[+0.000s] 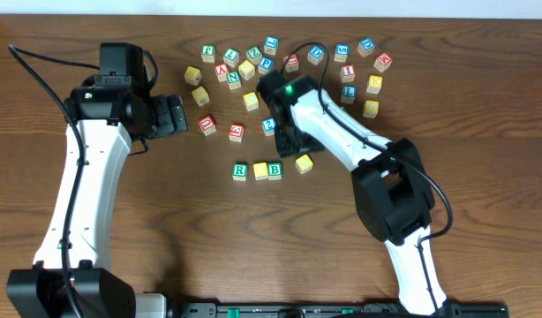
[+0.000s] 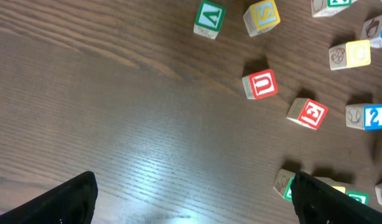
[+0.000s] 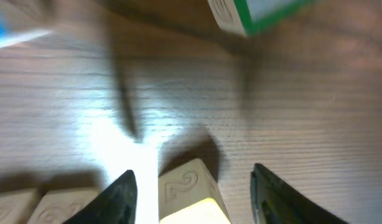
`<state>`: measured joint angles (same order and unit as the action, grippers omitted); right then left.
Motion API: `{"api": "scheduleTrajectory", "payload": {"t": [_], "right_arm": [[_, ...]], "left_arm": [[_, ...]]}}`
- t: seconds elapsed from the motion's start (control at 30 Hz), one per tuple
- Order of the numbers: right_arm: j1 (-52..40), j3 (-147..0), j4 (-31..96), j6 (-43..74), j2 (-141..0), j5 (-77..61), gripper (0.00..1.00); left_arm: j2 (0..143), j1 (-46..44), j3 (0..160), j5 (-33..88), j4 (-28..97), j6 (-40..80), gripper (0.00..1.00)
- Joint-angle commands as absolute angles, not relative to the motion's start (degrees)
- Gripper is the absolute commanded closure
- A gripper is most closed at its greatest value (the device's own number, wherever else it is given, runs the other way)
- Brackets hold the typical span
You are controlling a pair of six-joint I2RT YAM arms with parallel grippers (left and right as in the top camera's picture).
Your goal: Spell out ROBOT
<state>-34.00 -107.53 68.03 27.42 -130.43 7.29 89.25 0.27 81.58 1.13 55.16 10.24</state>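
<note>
Two fingers of the right hand [image 3: 192,177] stand apart, straddling a yellow-faced cube [image 3: 191,199], unclamped, mid-desk beside the row R [image 1: 240,170], yellow cube [image 1: 260,170], B [image 1: 274,170]. Likely light, stiff, smooth wood: pinch opposite flat faces. Left hand [image 2: 192,193] wide apart, empty. No containers. T not picked out among loose cubes [image 1: 317,55] by the far edge.

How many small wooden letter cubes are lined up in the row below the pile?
3: green-edged wooden R cube left, yellow-faced wooden cube middle, green-edged wooden B cube right; another yellow cube lies apart, rightward.
</note>
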Motion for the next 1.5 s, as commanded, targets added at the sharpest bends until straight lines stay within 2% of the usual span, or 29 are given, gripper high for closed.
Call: {"api": "scheduleTrajectory", "payload": {"t": [0.0, 0.23, 0.5, 1.47], "right_arm": [[-31.7, -118.0, 66.0, 18.2, -128.9, 5.3, 0.40], [-30.9, -120.7, 48.8, 15.6, -130.2, -0.4, 0.34], [-31.0, -120.7, 37.5, 13.6, -135.5, -0.1, 0.32], [-31.0, -120.7, 30.2, 19.1, -144.0, 4.5, 0.45]], "left_arm": [[88.9, 0.4, 82.6, 0.6, 55.2, 9.5, 0.03], [88.9, 0.4, 82.6, 0.6, 55.2, 9.4, 0.02], [88.9, 0.4, 82.6, 0.6, 55.2, 9.5, 0.02], [88.9, 0.4, 82.6, 0.6, 55.2, 9.5, 0.02]]}}
